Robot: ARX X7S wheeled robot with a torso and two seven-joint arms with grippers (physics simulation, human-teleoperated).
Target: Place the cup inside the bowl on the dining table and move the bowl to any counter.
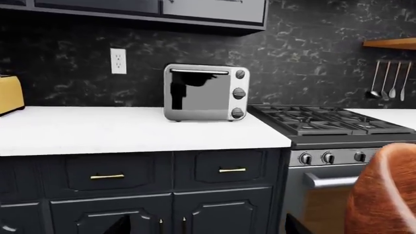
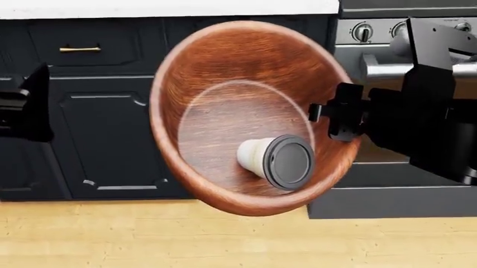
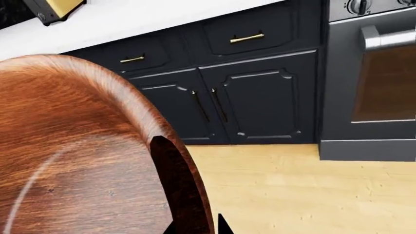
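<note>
One large reddish-brown wooden bowl (image 2: 223,95) hangs tilted before the navy-fronted, white-topped counter table (image 1: 130,129), one cream lidded cup (image 2: 274,159) lying inside. Left gripper's (image 2: 26,103) jaws: cannot tell. Right gripper's (image 2: 344,111) jaws clamp the bowl's rim beside one steel oven (image 2: 402,67).

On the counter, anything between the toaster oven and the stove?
Nothing. In the left wrist view the white counter is bare between the toaster oven and the stove.

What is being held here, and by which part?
The right gripper holds the bowl by its rim, with the cup lying inside; the left gripper holds nothing visible.
</note>
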